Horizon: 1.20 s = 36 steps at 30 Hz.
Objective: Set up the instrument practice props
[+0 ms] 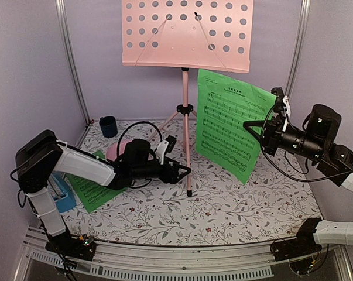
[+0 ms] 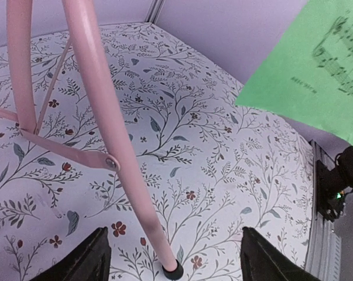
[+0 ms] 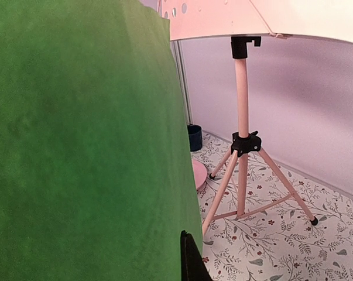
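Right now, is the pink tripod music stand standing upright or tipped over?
Upright. The pink tripod music stand has a vertical pole, legs spread with feet on the floral-patterned table, perforated desk on top.

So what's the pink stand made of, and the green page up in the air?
The music stand looks like painted metal, probably: thin stiff pink tubes, a flat desk punched with holes. The green page looks like paper: thin, matte, printed with notes.

Robot lab test booth: plain lilac walls (image 1: 24,70), aluminium frame posts (image 1: 73,58), floral tablecloth (image 1: 235,199) (staged set).
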Tool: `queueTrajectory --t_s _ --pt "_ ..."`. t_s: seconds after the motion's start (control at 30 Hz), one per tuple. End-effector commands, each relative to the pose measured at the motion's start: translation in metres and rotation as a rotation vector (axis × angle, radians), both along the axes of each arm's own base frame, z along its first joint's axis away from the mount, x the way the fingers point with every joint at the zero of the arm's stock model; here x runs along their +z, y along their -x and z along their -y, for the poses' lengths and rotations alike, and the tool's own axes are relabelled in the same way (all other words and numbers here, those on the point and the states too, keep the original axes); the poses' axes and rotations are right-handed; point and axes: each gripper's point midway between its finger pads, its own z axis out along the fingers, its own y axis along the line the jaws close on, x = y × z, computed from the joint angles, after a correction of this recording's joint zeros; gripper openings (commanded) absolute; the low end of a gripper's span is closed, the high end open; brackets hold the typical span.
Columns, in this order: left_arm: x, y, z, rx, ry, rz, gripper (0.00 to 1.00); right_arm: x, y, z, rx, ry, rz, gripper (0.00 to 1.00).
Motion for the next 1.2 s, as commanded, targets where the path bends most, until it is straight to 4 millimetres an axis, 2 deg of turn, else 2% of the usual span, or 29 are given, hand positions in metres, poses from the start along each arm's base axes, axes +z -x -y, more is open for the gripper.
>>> queueTrajectory --t_s 0.0,0.23,0.27,0.37,0.6,0.87,1.03,1.17 --pt "0.003 -0.014 0.009 0.017 0.103 -0.011 0.76 0.015 0.003 0.006 -0.016 0.006 0.037 0.00" --pt "-0.019 -0.013 0.022 -0.010 0.153 -0.077 0.67 0.021 0.003 0.006 -0.015 0.005 0.056 0.00" --pt "-0.033 -0.013 0.024 -0.016 0.138 -0.097 0.65 0.022 0.003 0.005 -0.014 0.003 0.057 0.00" --pt "-0.039 -0.010 0.029 -0.041 0.151 -0.108 0.57 0.028 0.004 0.004 -0.003 -0.004 0.064 0.00" --pt "-0.049 -0.002 0.040 -0.083 0.171 -0.133 0.37 0.039 0.008 0.000 0.029 -0.012 0.085 0.00" --pt "-0.053 0.009 0.049 -0.117 0.192 -0.154 0.21 0.043 0.011 -0.003 0.056 -0.018 0.092 0.00" --pt "-0.056 0.027 0.055 -0.156 0.192 -0.176 0.05 0.047 0.017 -0.007 0.099 -0.021 0.111 0.00" --pt "-0.056 0.045 0.060 -0.194 0.194 -0.192 0.02 0.048 0.025 -0.012 0.156 -0.011 0.130 0.00"
